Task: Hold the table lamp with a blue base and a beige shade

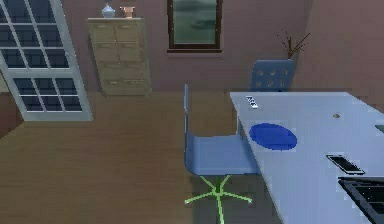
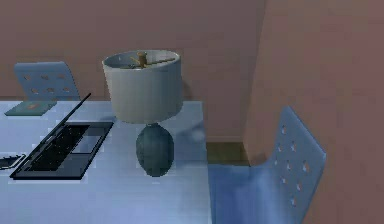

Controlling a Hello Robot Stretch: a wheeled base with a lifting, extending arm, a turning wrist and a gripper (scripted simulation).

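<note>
The lamp (image 2: pixel 148 105) stands upright on the table (image 2: pixel 100 195), near the table's right edge in the arm side view, with a laptop (image 2: pixel 62 150) just beside it. The beige shade (image 2: pixel 143 88) looks thin and easily crushed. The round blue base (image 2: pixel 155 150) looks hard, smooth and likely slippery, so the narrow neck above it seems the safest hold. The claw's state cannot be told. A chair (image 2: pixel 295 165) stands near, and a dresser (image 1: pixel 119 57) and window (image 1: pixel 40 60) stand across the wood floor.

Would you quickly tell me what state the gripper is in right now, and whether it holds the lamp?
Gripper: cannot be told.
The table lamp appears to stand on the table.
</note>
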